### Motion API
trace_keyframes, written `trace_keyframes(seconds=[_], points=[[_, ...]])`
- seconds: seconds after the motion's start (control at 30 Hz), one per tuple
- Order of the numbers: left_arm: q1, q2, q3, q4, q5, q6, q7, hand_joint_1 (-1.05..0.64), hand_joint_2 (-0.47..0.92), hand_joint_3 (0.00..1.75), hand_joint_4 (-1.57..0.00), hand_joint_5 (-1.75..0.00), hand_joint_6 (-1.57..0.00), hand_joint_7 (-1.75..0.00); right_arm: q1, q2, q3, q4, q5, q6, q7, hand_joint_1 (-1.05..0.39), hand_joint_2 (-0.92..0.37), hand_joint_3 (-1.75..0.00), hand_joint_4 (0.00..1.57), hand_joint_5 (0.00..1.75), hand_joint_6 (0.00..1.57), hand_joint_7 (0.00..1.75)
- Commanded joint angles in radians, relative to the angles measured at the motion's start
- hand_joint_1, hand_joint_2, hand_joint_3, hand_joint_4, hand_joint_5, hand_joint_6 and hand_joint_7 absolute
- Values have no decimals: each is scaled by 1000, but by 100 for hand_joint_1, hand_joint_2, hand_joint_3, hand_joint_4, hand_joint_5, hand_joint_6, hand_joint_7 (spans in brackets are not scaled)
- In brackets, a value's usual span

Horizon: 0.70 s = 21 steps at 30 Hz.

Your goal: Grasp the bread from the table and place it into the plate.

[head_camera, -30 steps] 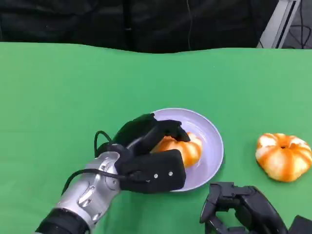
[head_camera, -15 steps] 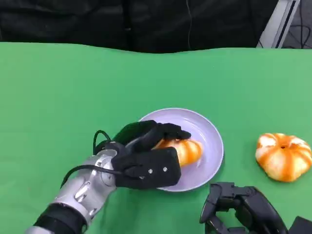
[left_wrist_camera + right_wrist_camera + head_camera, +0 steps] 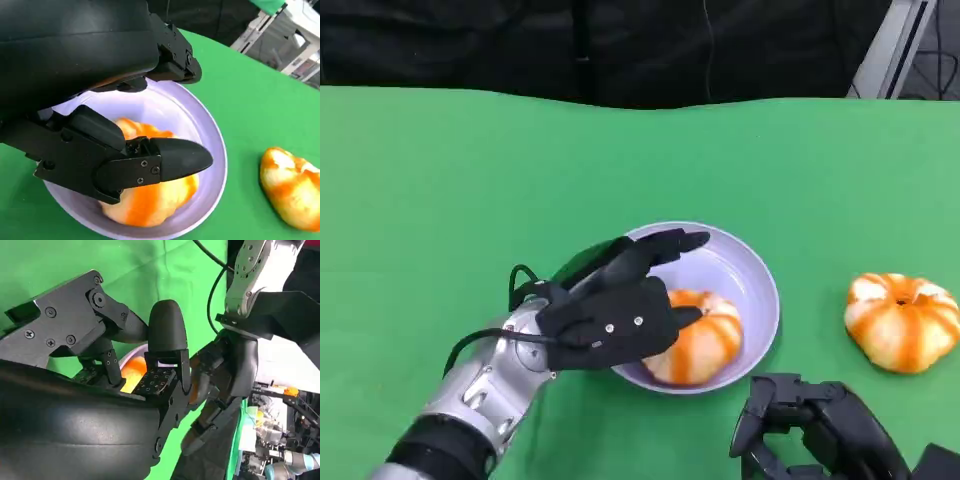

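Two orange-and-cream glazed bread rolls, round and lobed, are on record. The bread in the plate (image 3: pixel 698 335) lies inside the pale lilac round plate (image 3: pixel 760 270), in the part of the bowl nearest the robot. The second roll (image 3: pixel 903 321) sits on the green cloth-covered table (image 3: pixel 450 190), well apart from the plate, on the robot's right.

Left hand (image 3: pixel 610 305): black, above the plate's near-left rim, fingers (image 3: pixel 665 245) spread and extended over the bowl, holding nothing. In the left wrist view the bread in the plate lies just under and beyond the thumb, with a gap visible along its far side; whether the thumb touches the roll cannot be told. The roll is nearly round, with no clear long axis.

Right hand (image 3: pixel 815 425): black, low at the near edge of the table, between the plate and the second roll; whether its fingers are curled or apart cannot be told from these views.

Judgement: placement looks complete, and a withdrawal up and back toward the robot's left would clear the rim.

Room: dark backdrop behind the table and a pale metal frame at far right.
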Motion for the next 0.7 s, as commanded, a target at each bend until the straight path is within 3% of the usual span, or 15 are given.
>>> trace_keyframes(seconds=[0.03,0.3,0.7], points=[[29,-3,51,-25,-69,-56,4,-95,92,85,-24,-1,-23,-1,4,-7,0,-9,12,2,3,-16,-55,-109,85,155,86,125],[116,-56,170,-92,-248,-134,-9,-90,92,79,-31,-2,-25,-1,2,-9,-2,-3,18,1,8,-14,-56,-106,85,154,86,124],[288,-77,238,-327,-420,-126,-70,-83,92,72,-43,-5,-33,-2,-4,-9,-7,10,24,-14,18,-13,-55,-108,85,152,88,121]])
